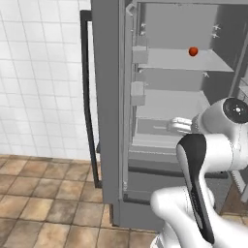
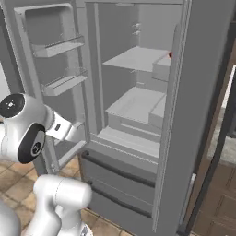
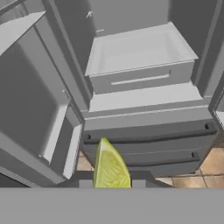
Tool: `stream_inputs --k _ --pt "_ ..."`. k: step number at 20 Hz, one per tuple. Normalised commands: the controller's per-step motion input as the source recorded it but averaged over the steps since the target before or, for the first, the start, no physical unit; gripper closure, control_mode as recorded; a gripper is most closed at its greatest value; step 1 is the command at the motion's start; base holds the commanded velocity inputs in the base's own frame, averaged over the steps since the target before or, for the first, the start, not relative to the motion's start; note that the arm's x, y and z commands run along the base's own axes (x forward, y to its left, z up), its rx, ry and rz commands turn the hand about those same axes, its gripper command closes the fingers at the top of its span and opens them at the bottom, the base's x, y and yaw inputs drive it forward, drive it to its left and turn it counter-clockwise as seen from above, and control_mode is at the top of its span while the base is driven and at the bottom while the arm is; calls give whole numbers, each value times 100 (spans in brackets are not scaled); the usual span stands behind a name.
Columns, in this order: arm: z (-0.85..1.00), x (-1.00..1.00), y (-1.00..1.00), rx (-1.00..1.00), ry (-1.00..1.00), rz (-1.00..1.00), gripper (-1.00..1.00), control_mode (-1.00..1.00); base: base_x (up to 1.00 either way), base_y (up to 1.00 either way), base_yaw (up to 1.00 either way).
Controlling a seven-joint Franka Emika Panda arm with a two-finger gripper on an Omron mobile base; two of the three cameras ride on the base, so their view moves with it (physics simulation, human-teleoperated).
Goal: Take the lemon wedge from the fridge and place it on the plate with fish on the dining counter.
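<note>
My white arm (image 2: 32, 126) rises at lower left before the fridge (image 2: 138, 115); both its doors stand open; bare grey shelves (image 2: 133, 57) lie ahead; a speck of red fruit (image 2: 170, 55) peeks beside the upper shelf.

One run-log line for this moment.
pincer: shut on yellow-green lemon wedge | tall grey fridge: doors open | small red-orange round fruit: on upper shelf

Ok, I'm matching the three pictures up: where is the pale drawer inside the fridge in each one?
Left base view: the pale drawer sits at the centre, just left of the arm.
Right base view: centre, under the wide shelf.
Hand view: upper middle.
Shared landmark: the dark bottom drawers directly below it.
</note>
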Motion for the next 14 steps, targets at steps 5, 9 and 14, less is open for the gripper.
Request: stream_inputs --k 5,9,14 --pt "0 0 0 0 0 0 100 100 -74 -10 76" --pt "0 0 0 0 0 0 100 100 -32 0 90" --pt "0 0 0 0 0 0 100 100 -2 0 97"
